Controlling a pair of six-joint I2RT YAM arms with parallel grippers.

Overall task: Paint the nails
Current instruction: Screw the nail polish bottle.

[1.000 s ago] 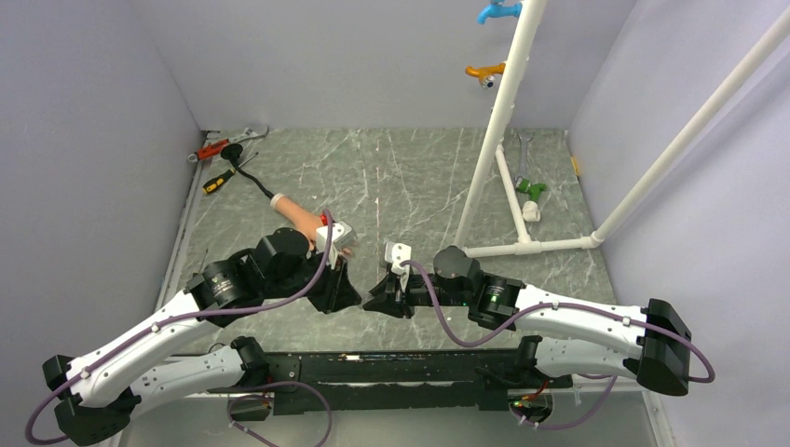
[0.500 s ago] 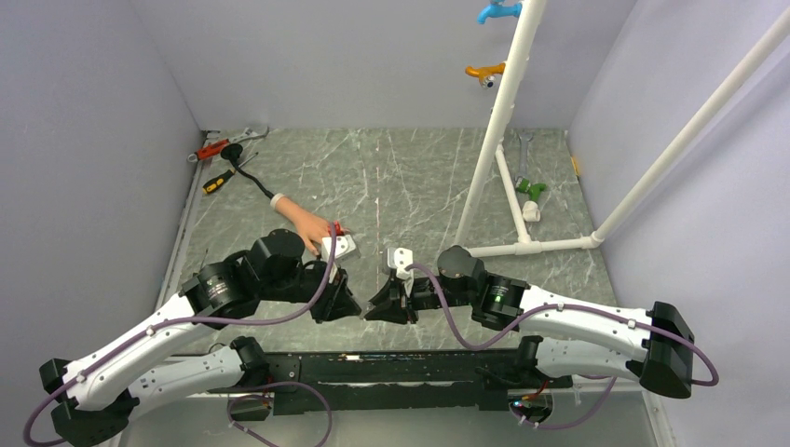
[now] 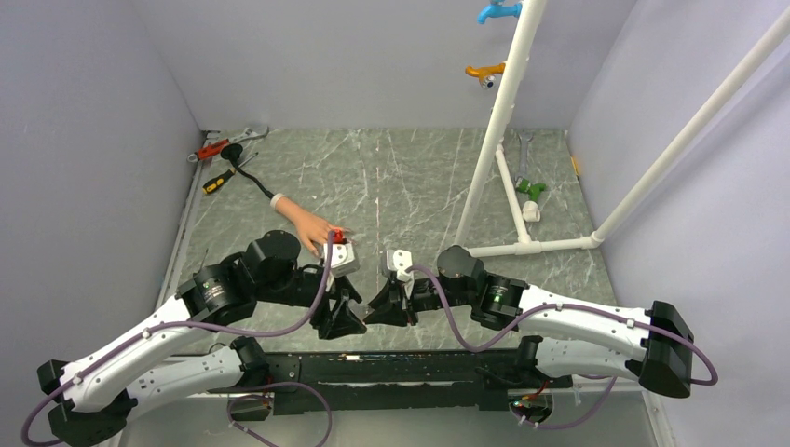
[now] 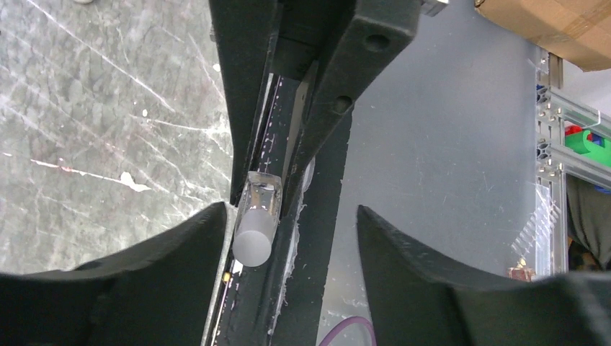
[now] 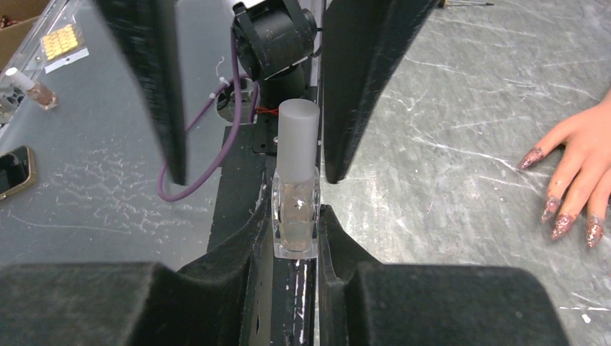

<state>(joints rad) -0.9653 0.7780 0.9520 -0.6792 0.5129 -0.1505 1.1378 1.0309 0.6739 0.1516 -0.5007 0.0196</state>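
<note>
Now R gripper (image 5: 295, 216) jaws pinch clear bottle (image 5: 295, 225) by its body; L gripper (image 4: 288, 216) jaws spread either side of its cap (image 5: 298, 130). Nails (image 5: 561, 226) on mannequin hand (image 3: 303, 222), flat on tabletop (image 5: 468, 108) nearby.

There is one mannequin hand (image 3: 303, 223), and four of its glittery nails (image 5: 562, 227) show in the right wrist view. There are two bottles: one clear bottle (image 5: 296, 209) and one smaller bottle (image 5: 32, 90). The tools number four: one wrench (image 3: 250, 134), a second wrench (image 3: 524, 149), one red-handled tool (image 3: 210, 149) and one screwdriver (image 3: 219, 182). There is one phone (image 5: 14, 169).
</note>
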